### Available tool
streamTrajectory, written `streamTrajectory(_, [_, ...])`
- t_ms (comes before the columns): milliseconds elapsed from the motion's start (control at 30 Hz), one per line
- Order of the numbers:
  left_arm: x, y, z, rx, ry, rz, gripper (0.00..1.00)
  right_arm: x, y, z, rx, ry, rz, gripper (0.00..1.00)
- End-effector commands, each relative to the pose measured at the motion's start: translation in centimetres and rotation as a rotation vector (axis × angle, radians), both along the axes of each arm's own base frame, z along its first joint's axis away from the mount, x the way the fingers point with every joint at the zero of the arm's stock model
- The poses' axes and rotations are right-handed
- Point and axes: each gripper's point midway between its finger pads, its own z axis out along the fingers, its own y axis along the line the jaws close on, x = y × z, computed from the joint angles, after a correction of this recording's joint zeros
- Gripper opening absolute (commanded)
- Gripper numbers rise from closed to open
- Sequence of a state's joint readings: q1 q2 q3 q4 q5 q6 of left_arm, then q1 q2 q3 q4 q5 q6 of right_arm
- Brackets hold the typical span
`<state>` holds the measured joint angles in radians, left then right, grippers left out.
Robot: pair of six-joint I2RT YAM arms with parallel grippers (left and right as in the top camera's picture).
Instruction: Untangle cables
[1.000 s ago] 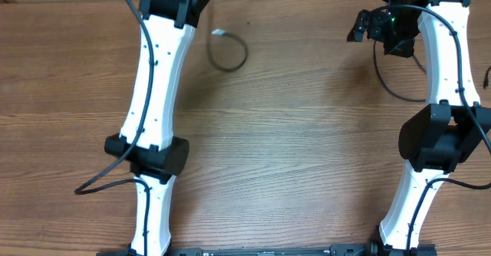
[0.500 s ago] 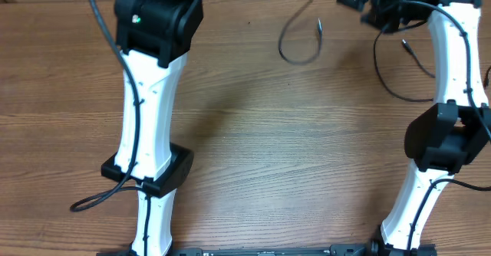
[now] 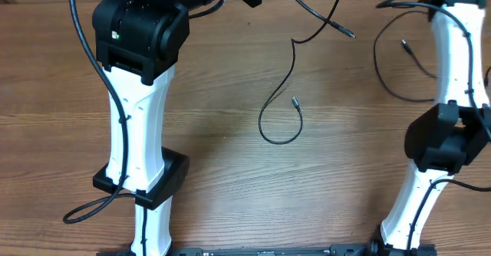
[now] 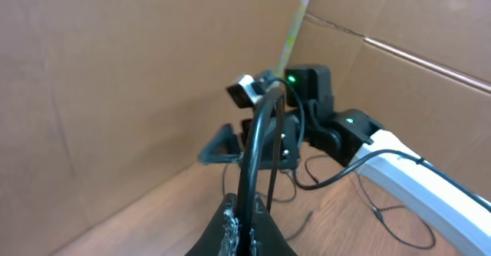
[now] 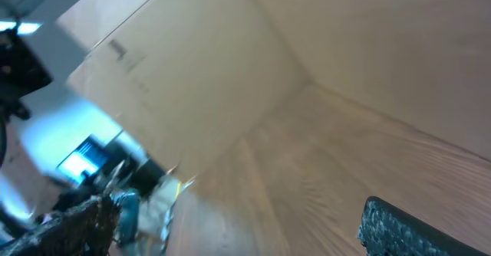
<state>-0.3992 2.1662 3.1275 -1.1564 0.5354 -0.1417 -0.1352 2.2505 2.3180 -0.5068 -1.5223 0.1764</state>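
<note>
Overhead view: the cables (image 3: 260,123) are judged partly separated, with one strand running from the upper edge down to a loop at the frame centre over the desk (image 3: 230,187) and another lying apart at the upper right. The left claw (image 4: 247,229) is closed on a strand, and the right claw (image 5: 238,229) is spread open and empty. Since half a second ago the loop has been carried from the upper middle to the centre.

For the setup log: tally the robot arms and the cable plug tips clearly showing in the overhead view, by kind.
Robot arms: 2 (left arm, right arm)
Cable plug tips: 3 (centre tip, upper tip, right tip)
Total: 5
</note>
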Motion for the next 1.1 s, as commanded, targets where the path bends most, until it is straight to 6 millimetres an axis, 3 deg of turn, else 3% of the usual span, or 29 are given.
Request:
streamTrajectory(0, [-0.8, 0.4, 0.8, -0.025, 0.01, 0.002, 0.04, -2.8, 2.7, 3.4, 0.005, -0.101, 0.093, 1.0])
streamTrajectory(100, [-0.1, 1.3, 0.5, -0.014, 0.019, 0.049, 0.04, -3.7, 3.2, 5.0, -0.002, -0.152, 0.102, 1.0])
streamTrajectory(200, [0.2, 1.7, 0.5, -0.015, 0.019, 0.06, 0.04, -5.8, 2.9, 8.6, -0.019, -0.272, 0.095, 1.0])
streamTrajectory(300, [0.2, 1.8, 0.5, -0.014, 0.02, 0.062, 0.04, -7.5, 2.9, 10.8, -0.028, -0.336, 0.091, 1.0])
streamTrajectory(500, [0.2, 1.8, 0.5, -0.014, 0.019, 0.063, 0.04, -10.0, 3.0, 13.3, -0.035, -0.383, 0.088, 1.0])
streamTrajectory(733, [0.2, 1.8, 0.6, -0.02, 0.019, 0.062, 0.04, -10.3, 3.1, 11.8, -0.027, -0.332, 0.082, 1.0])
streamTrajectory(867, [-0.4, 1.2, 1.0, -0.053, 0.034, 0.017, 0.04, -7.3, 2.4, 8.6, -0.144, -0.263, -0.113, 1.0])
streamTrajectory(1067, [-1.5, 0.2, 2.0, -0.096, 0.03, -0.063, 0.04, -6.4, 2.7, 7.2, -0.213, -0.248, -0.17, 1.0])
